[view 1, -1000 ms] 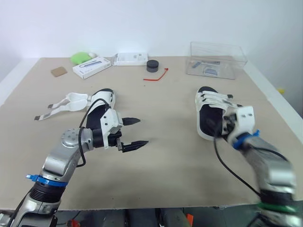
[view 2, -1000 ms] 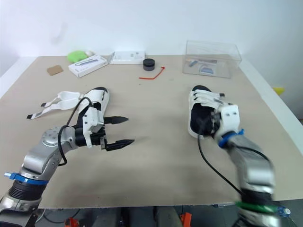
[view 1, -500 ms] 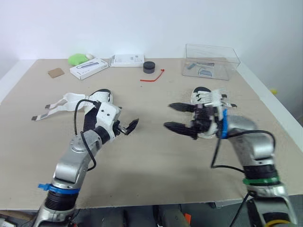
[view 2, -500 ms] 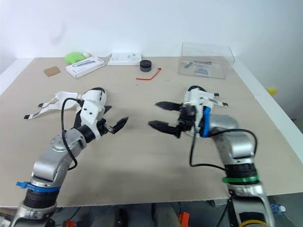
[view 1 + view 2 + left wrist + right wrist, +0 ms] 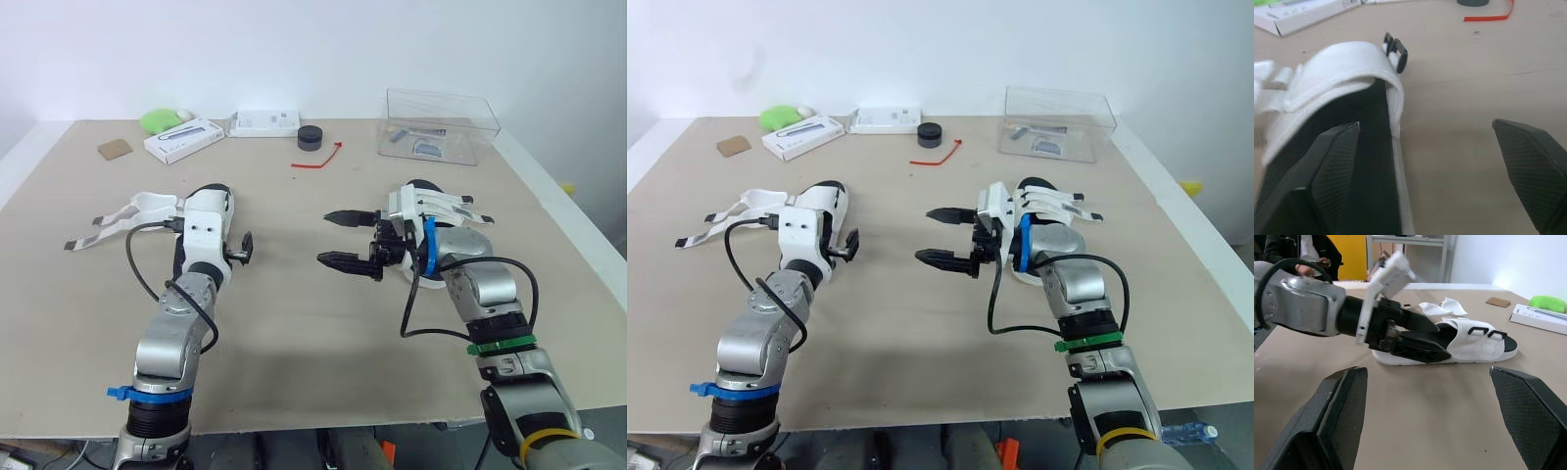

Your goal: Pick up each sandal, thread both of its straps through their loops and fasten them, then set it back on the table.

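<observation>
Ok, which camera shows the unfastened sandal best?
Right wrist view: the unfastened sandal lies side on, both loops visible, one end behind the left gripper. Eye views hide much behind the left arm; left wrist view shows one strap and loop close up.

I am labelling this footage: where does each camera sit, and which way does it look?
Eye views: on the head, looking forward and down at the table; both arms show, left claw at the loose-strapped sandal, right claw near the other sandal.
Left wrist view: on the left wrist, looking along its open fingers at that sandal's strap and buckle.
Right wrist view: on the right wrist, looking across at the left claw; its own open fingers show.
Shared: both wrist views show the loose-strapped sandal.
</observation>
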Motion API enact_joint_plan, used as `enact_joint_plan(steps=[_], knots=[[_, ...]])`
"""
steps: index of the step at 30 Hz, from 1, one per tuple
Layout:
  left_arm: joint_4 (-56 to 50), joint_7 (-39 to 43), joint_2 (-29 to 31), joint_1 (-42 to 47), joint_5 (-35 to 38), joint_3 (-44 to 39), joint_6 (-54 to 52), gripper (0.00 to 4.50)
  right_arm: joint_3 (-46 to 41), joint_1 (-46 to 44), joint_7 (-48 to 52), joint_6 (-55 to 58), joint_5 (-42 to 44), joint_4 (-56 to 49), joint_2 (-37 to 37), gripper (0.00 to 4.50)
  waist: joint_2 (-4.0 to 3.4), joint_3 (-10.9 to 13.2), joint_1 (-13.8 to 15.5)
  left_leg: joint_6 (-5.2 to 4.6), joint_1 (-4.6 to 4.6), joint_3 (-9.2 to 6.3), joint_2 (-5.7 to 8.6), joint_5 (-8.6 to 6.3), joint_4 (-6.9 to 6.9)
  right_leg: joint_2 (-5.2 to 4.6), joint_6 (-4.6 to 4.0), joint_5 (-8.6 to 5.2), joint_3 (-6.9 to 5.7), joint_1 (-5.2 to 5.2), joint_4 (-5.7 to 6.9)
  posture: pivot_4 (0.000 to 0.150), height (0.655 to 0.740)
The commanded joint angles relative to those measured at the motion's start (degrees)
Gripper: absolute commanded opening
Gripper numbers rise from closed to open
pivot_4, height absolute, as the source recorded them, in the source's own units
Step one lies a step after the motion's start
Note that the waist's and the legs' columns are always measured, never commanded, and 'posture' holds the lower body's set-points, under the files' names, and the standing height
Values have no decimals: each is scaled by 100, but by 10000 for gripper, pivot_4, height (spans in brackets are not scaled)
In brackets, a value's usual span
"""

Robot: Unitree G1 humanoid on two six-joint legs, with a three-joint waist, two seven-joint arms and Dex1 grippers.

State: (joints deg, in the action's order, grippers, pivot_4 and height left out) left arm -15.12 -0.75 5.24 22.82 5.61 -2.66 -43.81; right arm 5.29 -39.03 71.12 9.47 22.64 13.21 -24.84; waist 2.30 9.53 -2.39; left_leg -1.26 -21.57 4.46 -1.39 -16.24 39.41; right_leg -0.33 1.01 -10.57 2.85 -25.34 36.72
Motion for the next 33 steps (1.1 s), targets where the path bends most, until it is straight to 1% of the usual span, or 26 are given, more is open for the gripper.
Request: enact_joint_plan(steps=[1, 4, 11, 21, 22, 23, 24, 25, 26, 27, 28, 30, 31, 32, 33], knots=[[308, -40, 8, 317, -2, -150, 153, 45000, 5, -101, -42, -101, -51, -122, 39, 43227, 0, 0, -6, 0, 0, 1, 0, 0, 0, 2, 0, 1, 1, 0, 0, 1500, 7400], [759, -40, 8, 530, 63, -307, 238, 45000, 26, -120, -89, -110, -73, -144, 64, 43227, 0, 0, -13, 0, 3, 4, -1, 0, -1, 4, 0, 1, 6, -2, 2, 1500, 7400], [1739, 26, 133, 998, 14, -364, 567, 45000, 13, -147, -164, -74, -57, -175, 126, 43227, 0, 0, -7, 1, 2, 1, -1, -1, -4, -3, -1, 0, 2, -2, 2, 1500, 7400], [2847, 272, 377, 1434, -141, -212, 1211, 45000, 25, 2, -243, -41, -75, -341, 90, 43227, 0, 0, -10, 2, 3, 2, -1, 0, -4, -6, -1, 1, 3, -2, 2, 1500, 7400], [2918, 301, 401, 1454, -155, -196, 1256, 39576, 30, 10, -250, -42, -80, -349, 85, 45000, 0, 0, -9, 2, 4, 3, -1, -1, -4, -6, -1, 1, 3, -2, 2, 1500, 7400], [2984, 317, 425, 1475, -166, -195, 1296, 37142, 31, 21, -260, -42, -86, -361, 74, 45000, 0, 0, -9, 2, 3, 3, -1, 0, -4, -6, 0, 1, 3, -2, 2, 1500, 7400], [3035, 329, 444, 1491, -171, -203, 1330, 32307, 37, 24, -271, -45, -94, -362, 74, 45000, 0, 0, -9, 2, 4, 3, -1, 0, -4, -7, 0, 1, 3, -2, 2, 1500, 7400], [3079, 352, 477, 1505, -159, -228, 1369, 25361, 29, 31, -286, -32, -84, -378, 73, 45000, 0, 0, -9, 2, 4, 3, -1, 0, -4, -8, 0, 1, 3, -2, 3, 1500, 7400], [3119, 380, 514, 1520, -143, -246, 1399, 22701, 20, 37, -296, -13, -71, -391, 73, 45000, 0, 0, -9, 2, 4, 3, -1, 0, -4, -8, 0, 1, 3, -2, 3, 1500, 7400], [3152, 446, 583, 1530, -142, -243, 1430, 18417, 8, 43, -302, 12, -48, -407, 72, 45000, 0, 0, -6, 2, 4, 2, -1, 0, -4, -9, 0, 1, 2, -2, 3, 1500, 7400], [3178, 526, 675, 1535, -168, -216, 1474, 15515, 3, 40, -303, 20, -41, -405, 70, 45000, 0, 0, -5, 2, 3, 2, -1, 0, -4, -9, 0, 1, 2, -2, 3, 1500, 7400], [3186, 718, 796, 1532, -140, -201, 1538, 8158, -2, 27, -304, 22, -46, -381, 70, 45000, 0, 0, -5, 2, 3, 2, 0, -1, -4, -10, -1, 1, 0, -2, 3, 1500, 7400], [3157, 836, 849, 1520, -108, -184, 1553, 2330, -9, 24, -309, 24, -46, -371, 71, 45000, 0, 0, -5, 2, 3, 2, 0, -1, -4, -9, 0, 1, 0, -2, 3, 1500, 7400], [3098, 986, 901, 1496, -67, -164, 1598, 405, -23, 24, -320, 32, -41, -365, 70, 45000, 0, 0, -5, 3, 3, 3, 0, -1, -4, -9, 0, 1, 0, -2, 3, 1500, 7400], [2991, 1182, 953, 1458, -10, -135, 1657, 405, -43, 29, -331, 44, -30, -367, 64, 45000, 0, 0, -5, 4, 2, 4, 1, -2, -4, -10, 0, 1, -1, -3, 3, 1500, 7400]])
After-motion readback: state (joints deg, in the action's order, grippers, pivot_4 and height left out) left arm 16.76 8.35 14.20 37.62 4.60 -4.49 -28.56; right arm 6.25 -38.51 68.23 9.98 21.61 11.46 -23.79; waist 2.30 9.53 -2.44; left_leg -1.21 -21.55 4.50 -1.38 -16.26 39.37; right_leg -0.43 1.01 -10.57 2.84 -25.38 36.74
